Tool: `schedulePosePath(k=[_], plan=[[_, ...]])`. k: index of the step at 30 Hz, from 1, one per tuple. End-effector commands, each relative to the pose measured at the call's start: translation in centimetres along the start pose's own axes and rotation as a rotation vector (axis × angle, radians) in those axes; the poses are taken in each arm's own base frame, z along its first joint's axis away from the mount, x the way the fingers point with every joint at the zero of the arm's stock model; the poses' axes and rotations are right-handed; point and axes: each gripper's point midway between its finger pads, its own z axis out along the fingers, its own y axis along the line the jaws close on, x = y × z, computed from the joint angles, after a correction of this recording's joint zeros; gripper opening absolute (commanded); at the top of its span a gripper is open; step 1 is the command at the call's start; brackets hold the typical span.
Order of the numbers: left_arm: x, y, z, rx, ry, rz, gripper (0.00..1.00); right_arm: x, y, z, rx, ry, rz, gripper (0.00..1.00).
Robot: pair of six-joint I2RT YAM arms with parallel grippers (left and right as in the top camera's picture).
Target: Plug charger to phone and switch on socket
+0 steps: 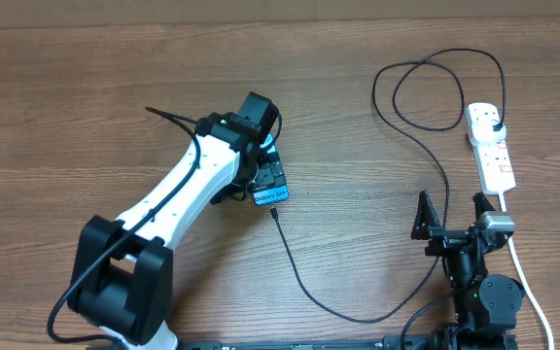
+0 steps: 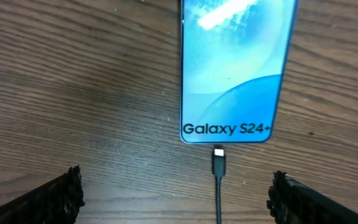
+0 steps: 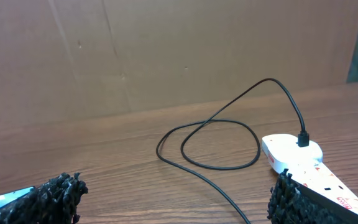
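Left wrist: limp, light charger [image 2: 219, 163] tip lies just beside phone [image 2: 232, 68]; pinch stiff tip; left gripper [image 2: 178, 190], right gripper [image 3: 173, 196] both wide open, empty.

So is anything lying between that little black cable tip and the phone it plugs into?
Nothing visible. The cable tip lies in line with the phone, just short of its bottom edge, with only bare table between. The left end effector hangs open, astride the cable.

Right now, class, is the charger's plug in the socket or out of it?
In. The charger's plug sits in the end outlet of the socket, as the overhead and right wrist views both show.
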Motion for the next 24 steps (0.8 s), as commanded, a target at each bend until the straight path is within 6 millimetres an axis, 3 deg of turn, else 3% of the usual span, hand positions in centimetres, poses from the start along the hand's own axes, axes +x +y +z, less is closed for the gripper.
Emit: schedulePosePath(k=[1, 24], plan=[[0.11, 0.35, 1.15, -0.041, 0.015, -0.008, 0.99, 0.19, -0.14, 0.00, 0.005, -0.003, 0.002, 1.00], [0.22, 0.42, 1.63, -0.050, 0.026, -0.008, 0.99, 0.19, -0.13, 0.00, 0.004, -0.003, 0.002, 1.00]])
